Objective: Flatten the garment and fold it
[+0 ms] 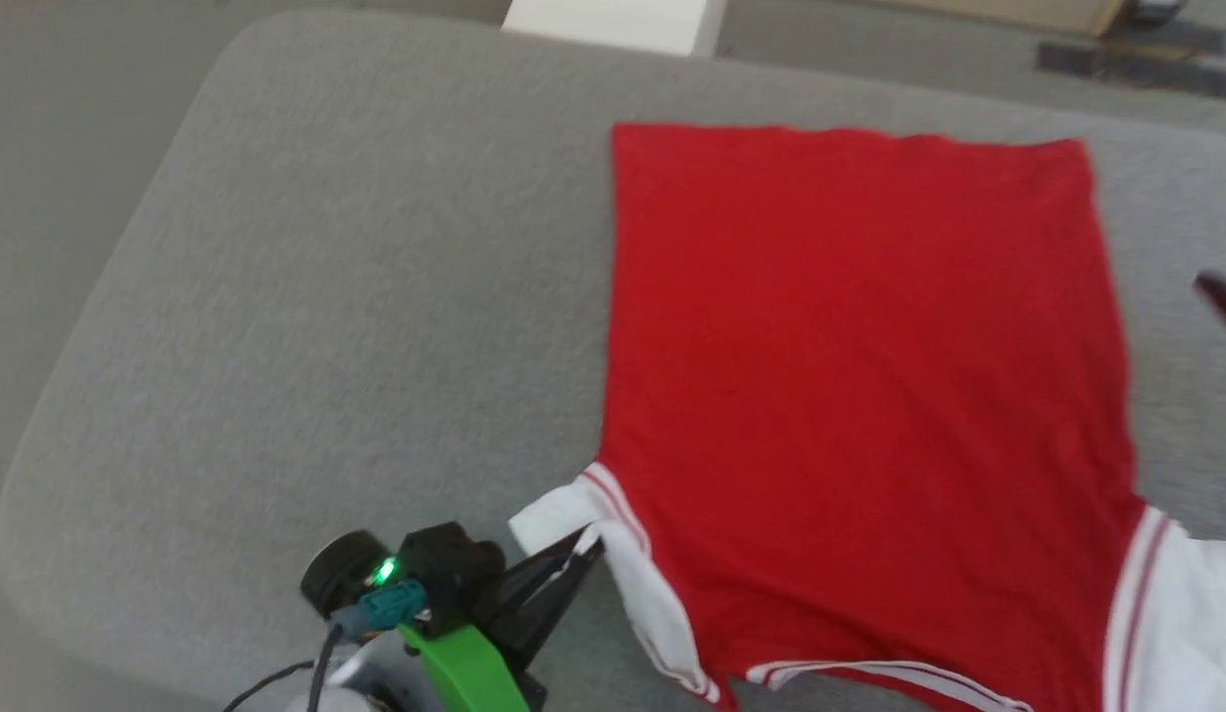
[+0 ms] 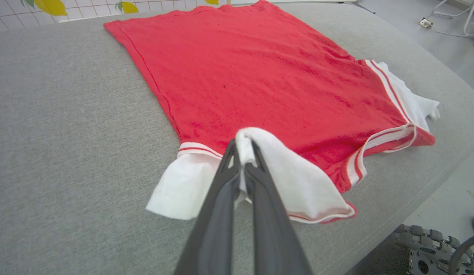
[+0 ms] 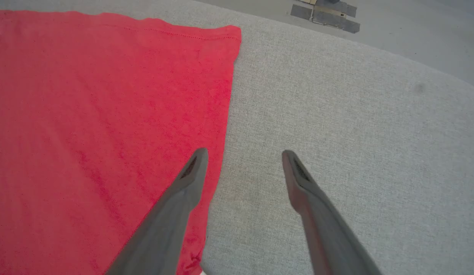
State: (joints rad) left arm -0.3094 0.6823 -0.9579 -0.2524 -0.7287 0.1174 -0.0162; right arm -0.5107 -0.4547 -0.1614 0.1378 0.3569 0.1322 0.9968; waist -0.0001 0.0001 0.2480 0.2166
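Grey padded bench point(image 1: 326, 297) lies under both arms. The left tool point(image 2: 242, 152) is pinched tight on the white sleeve point(image 2: 298, 179) of the garment point(image 1: 850, 346), with a fold raised between its tips and the red body spread flat beyond. The right tool point(image 3: 244, 156) gapes wide and holds nothing, straddling the garment's side edge above the bench.

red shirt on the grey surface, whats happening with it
A two-armed robot is working on the red jersey shirt with white sleeves, which is spread mostly flat, plain red side up, on a grey fabric-covered table. Its left hand is shut on the white sleeve nearest it, with a fold pinched up. Its right hand is open over the shirt's opposite side edge, holding nothing.
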